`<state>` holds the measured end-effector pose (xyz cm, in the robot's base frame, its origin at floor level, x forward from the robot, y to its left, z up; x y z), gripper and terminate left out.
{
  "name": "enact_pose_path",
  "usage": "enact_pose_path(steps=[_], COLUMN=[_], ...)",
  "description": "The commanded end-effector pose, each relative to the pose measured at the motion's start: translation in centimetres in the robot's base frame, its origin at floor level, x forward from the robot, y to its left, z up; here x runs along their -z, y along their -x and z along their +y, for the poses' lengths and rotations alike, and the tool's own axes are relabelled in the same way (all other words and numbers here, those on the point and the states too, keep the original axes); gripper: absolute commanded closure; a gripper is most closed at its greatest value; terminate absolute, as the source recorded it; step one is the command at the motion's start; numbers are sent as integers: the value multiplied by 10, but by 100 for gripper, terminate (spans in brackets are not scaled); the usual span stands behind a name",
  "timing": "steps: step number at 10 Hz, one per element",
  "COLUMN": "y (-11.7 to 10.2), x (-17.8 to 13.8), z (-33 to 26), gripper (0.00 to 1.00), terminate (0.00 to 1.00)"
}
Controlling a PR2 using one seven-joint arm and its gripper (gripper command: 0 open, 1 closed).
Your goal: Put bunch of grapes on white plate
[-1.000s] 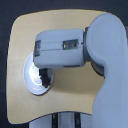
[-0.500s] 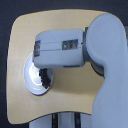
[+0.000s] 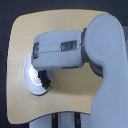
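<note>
Gripper [image 3: 44,76] first: from this overhead exterior view it is hidden beneath the bulky grey forearm housing [image 3: 57,50], so I cannot tell whether its fingers are spread or pinched. It sits over the round, glossy white plate with the raised rim ring [image 3: 33,84], which lies on the light tan wooden surface [image 3: 30,30] toward the exterior view's left. A dark, lumpy patch at the plate's inner edge is probably the bunch of very dark purple-black grapes [image 3: 45,80], but it is partly hidden by the housing; I cannot make out its long axis or which way it points. My arm's large grey upper section [image 3: 107,50] fills the exterior view's right.
</note>
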<state>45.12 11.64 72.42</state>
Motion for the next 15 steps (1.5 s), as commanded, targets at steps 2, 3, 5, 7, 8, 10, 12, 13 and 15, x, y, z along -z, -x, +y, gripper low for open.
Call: enact_pose_path(steps=[2, 3, 5, 7, 8, 10, 12, 13, 15], y=[2, 2, 1, -3, -7, -18, -36, -47, -67], x=[-15, -17, -31, -61, -78, -107, -134, -145, -167], z=[1, 2, -2, -2, -2, 0, 0, -1, 0], gripper=[0, 0, 0, 0, 0, 0, 0, 0, 0], terminate=[0, 0, 0, 0, 0, 0, 0, 0, 0])
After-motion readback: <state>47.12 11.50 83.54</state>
